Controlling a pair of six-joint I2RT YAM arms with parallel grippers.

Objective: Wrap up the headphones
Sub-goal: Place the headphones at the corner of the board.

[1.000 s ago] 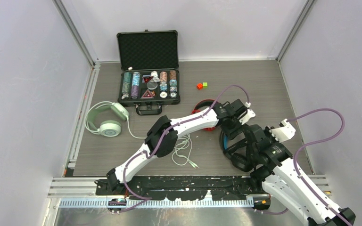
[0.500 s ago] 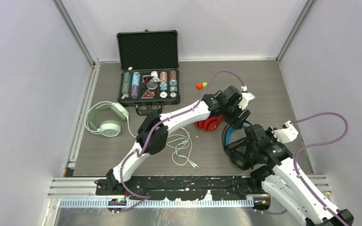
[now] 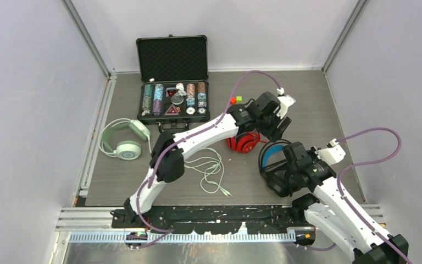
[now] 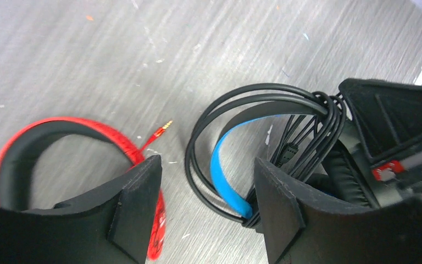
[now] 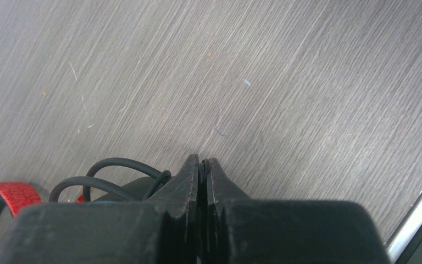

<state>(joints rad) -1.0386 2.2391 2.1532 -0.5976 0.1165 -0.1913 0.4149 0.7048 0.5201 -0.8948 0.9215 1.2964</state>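
Red headphones [image 3: 243, 143], black headphones [image 4: 218, 165], mint headphones [image 3: 127, 149]: 3 | left fingers [image 4: 137, 214] apart | right fingers [image 5: 189, 187] together

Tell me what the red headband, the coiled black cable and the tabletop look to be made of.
Band of the red headphones: likely plastic, red outside, with a matte black padded lining inside.
The black cable: a smooth, flexible, rubbery-looking sheath, judging by its soft loops and slight sheen.
The table: grey wood-grain surface, laminate or wood, matte and lightly scratched.
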